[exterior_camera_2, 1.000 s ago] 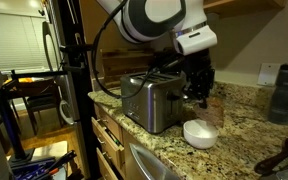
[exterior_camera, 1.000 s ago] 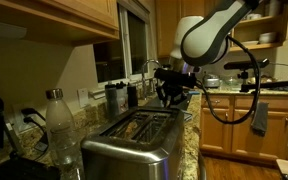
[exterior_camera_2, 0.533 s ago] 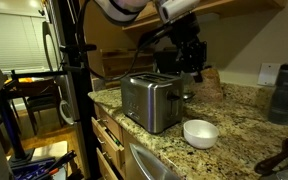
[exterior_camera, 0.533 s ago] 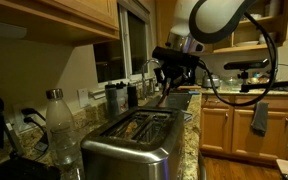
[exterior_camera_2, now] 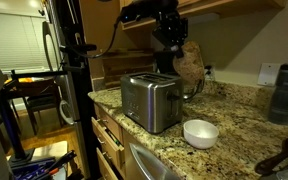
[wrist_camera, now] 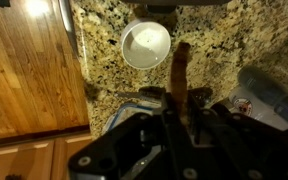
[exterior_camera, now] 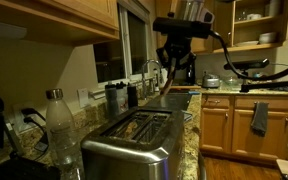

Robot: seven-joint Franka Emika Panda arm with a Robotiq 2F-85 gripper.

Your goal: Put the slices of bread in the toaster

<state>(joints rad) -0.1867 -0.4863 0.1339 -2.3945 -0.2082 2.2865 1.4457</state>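
My gripper (exterior_camera_2: pixel 174 45) is high above the counter, shut on a tan slice of bread (exterior_camera_2: pixel 191 65) that hangs below it, past the far end of the toaster (exterior_camera_2: pixel 149 100). It also shows in an exterior view (exterior_camera: pixel 174 52) with the slice (exterior_camera: pixel 172 76) hanging upright beyond the steel toaster (exterior_camera: pixel 134 140). In the wrist view the slice (wrist_camera: pixel 177 70) is seen edge-on, sticking out from between my fingers (wrist_camera: pixel 179 110) over the granite counter. The toaster's two slots (exterior_camera: pixel 144 122) look brownish; I cannot tell what is in them.
A white bowl (exterior_camera_2: pixel 201 132) sits on the counter beside the toaster and shows in the wrist view (wrist_camera: pixel 146 45). A clear plastic bottle (exterior_camera: pixel 59 125) stands next to the toaster. Drink bottles (exterior_camera: pixel 114 97) stand by the wall. Wall cabinets (exterior_camera: pixel 44 15) hang overhead. A dark container (exterior_camera_2: pixel 284 95) stands further along.
My gripper has risen from lower above the counter to high above it, carrying the slice of bread up with it. The toaster and bowl have not moved.
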